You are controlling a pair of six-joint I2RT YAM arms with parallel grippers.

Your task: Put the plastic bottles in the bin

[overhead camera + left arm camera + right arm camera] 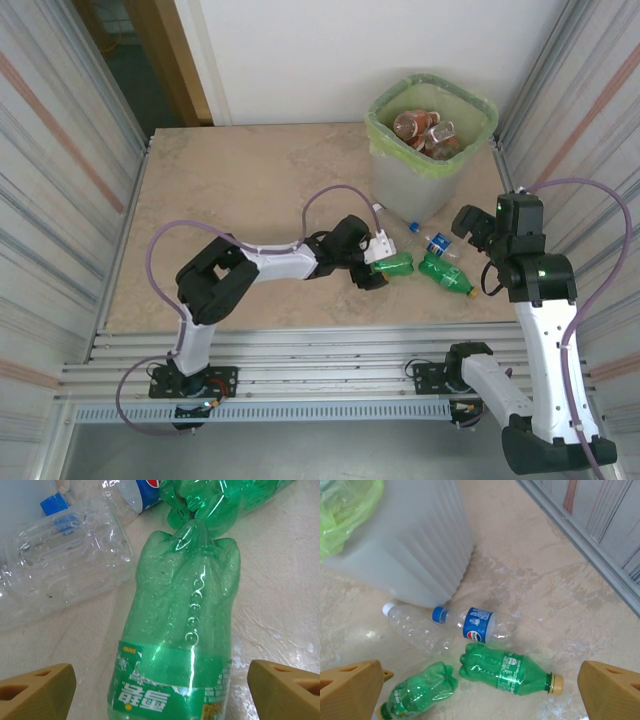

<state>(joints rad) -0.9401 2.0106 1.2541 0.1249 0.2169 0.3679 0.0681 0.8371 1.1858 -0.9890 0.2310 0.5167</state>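
While left jaws straddle a green bottle (175,645), a clear bottle (65,565) lies beside.

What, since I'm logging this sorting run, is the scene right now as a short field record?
bin: far right on table, green liner, brown-tinted bottles inside
loose bottles: four, lying by the bin's base
green: yellow-cap green bottle, second green bottle
clear: blue-label bottle, white-cap bottle
left end effector: open, straddling the second green bottle
right end effector: open, above the loose bottles
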